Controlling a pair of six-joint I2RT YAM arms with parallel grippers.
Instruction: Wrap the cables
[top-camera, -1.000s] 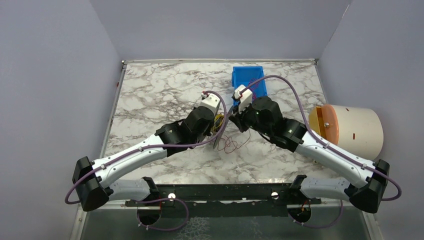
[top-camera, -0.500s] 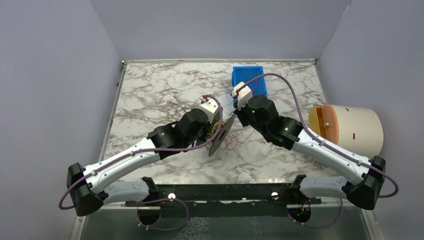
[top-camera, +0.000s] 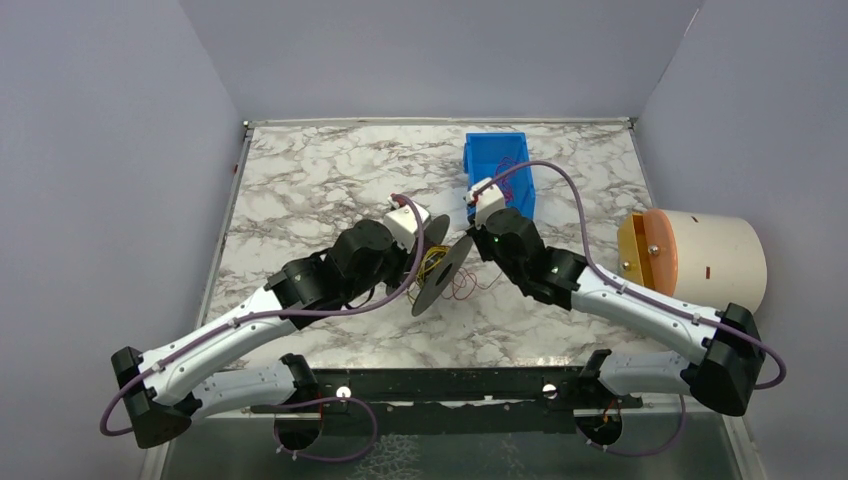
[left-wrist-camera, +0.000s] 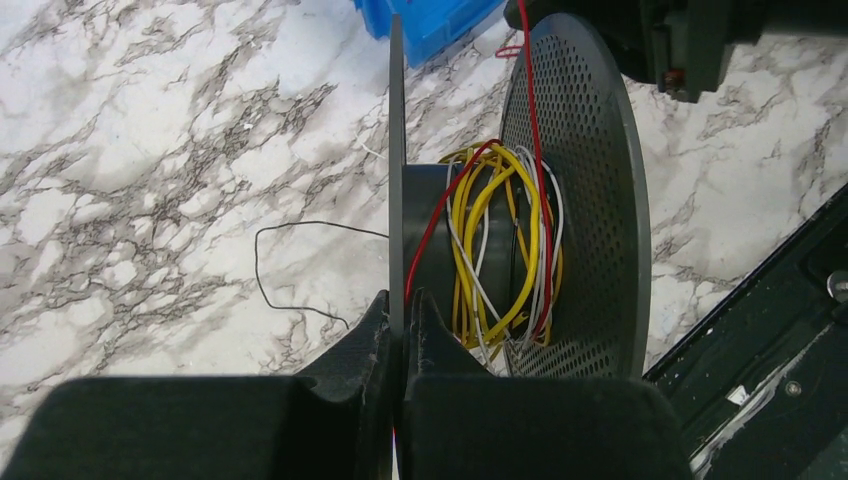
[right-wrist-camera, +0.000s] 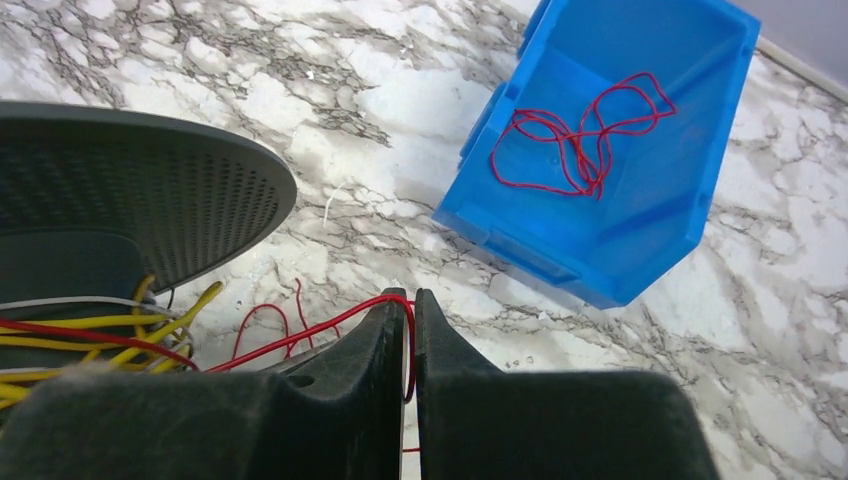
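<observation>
A dark grey spool (top-camera: 443, 272) with perforated flanges is held up over the table's middle. Yellow, white and red wires (left-wrist-camera: 500, 240) are wound on its core. My left gripper (left-wrist-camera: 402, 300) is shut on the spool's thin flange (left-wrist-camera: 396, 150). My right gripper (right-wrist-camera: 411, 300) is just opening on a red cable (right-wrist-camera: 300, 335) that runs from the spool (right-wrist-camera: 130, 190) to its jaws. Loose red cable lies on the table (top-camera: 470, 290) below the spool.
A blue bin (top-camera: 497, 160) at the back holds a tangle of red cable (right-wrist-camera: 585, 140). A thin black wire (left-wrist-camera: 300, 265) lies on the marble. A cream cylinder with an orange lid (top-camera: 700, 258) sits at the right edge.
The left arm has turned the spool a little. The right gripper has moved down with the red cable.
</observation>
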